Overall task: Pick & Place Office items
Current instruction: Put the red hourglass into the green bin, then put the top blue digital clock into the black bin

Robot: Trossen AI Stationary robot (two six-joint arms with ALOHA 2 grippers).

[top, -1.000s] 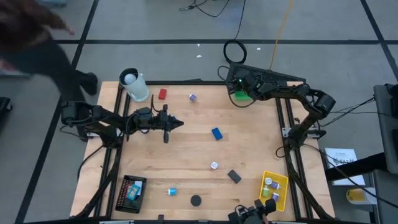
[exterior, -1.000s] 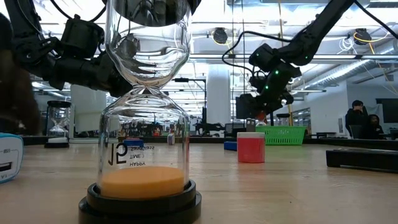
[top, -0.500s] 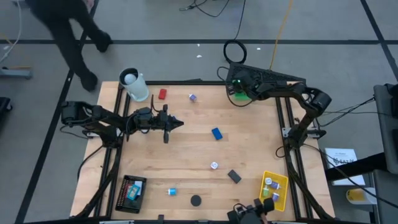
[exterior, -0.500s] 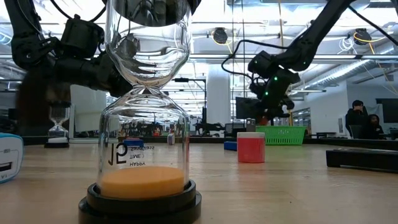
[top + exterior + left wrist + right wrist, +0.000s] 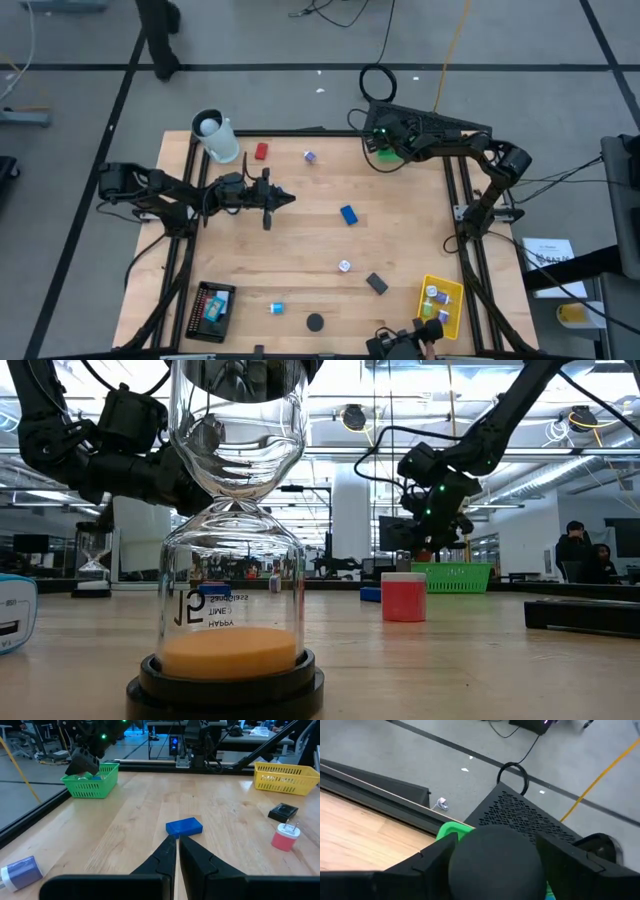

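My right gripper hangs over the green tray at the far right corner, opening around a dark round disc. Loose office items lie on the wooden table: a red block, a small purple piece, a blue block, a white piece, a black block, a teal piece and another dark disc. At mid-left, above the table, my left gripper waits shut, and the blue block lies just ahead of its fingertips. My right gripper has the disc between its two fingers, which stand at opposite sides of the disc's rim. The fingers come from the table's right, slanting down. The disc is the top of a thing standing in the green tray.
A white cup stands at the far left corner. A yellow tray with several pieces sits near right, a black mesh tray near left. An hourglass stands close before the low camera. Open wood lies mid-table.
A person on the floor beyond the far left corner has walked away from the table. Both arms have kept their places.
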